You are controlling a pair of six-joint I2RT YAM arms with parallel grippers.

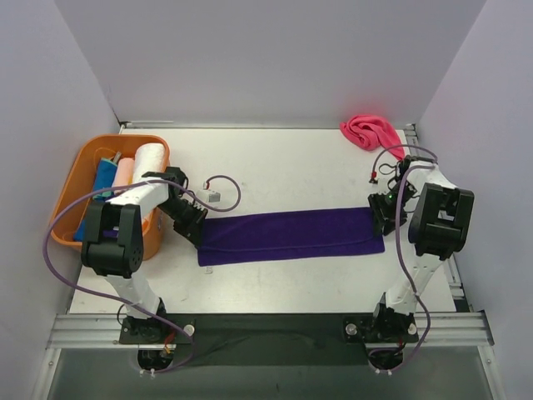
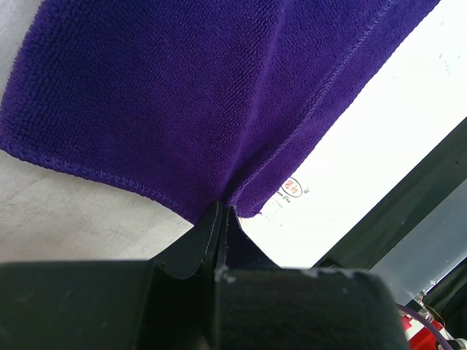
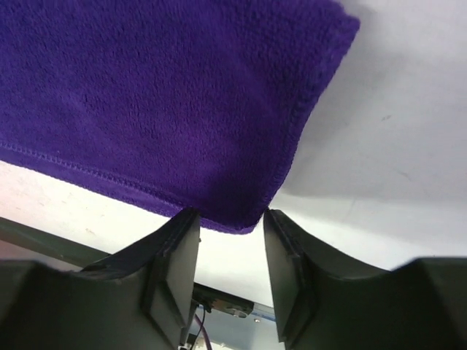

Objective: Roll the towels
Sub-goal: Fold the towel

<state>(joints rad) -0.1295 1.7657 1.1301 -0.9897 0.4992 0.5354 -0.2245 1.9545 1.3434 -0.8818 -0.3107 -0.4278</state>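
A dark purple towel (image 1: 291, 234) lies flat as a long strip across the middle of the table. My left gripper (image 1: 193, 223) is at its left end, shut and pinching the towel's corner (image 2: 241, 191), which puckers into a fold. My right gripper (image 1: 385, 213) is at the right end, open, its fingers either side of the towel's right corner (image 3: 241, 208) without pinching it. A hot pink towel (image 1: 371, 131) lies crumpled at the far right corner. Rolled towels, white (image 1: 148, 158), pale pink (image 1: 124, 172) and blue (image 1: 103, 177), sit in the orange basket (image 1: 77, 173).
The orange basket stands at the table's left edge beside my left arm. A small white tag or clip (image 1: 214, 197) on a cable lies just behind the towel's left end. Grey walls enclose the table on three sides.
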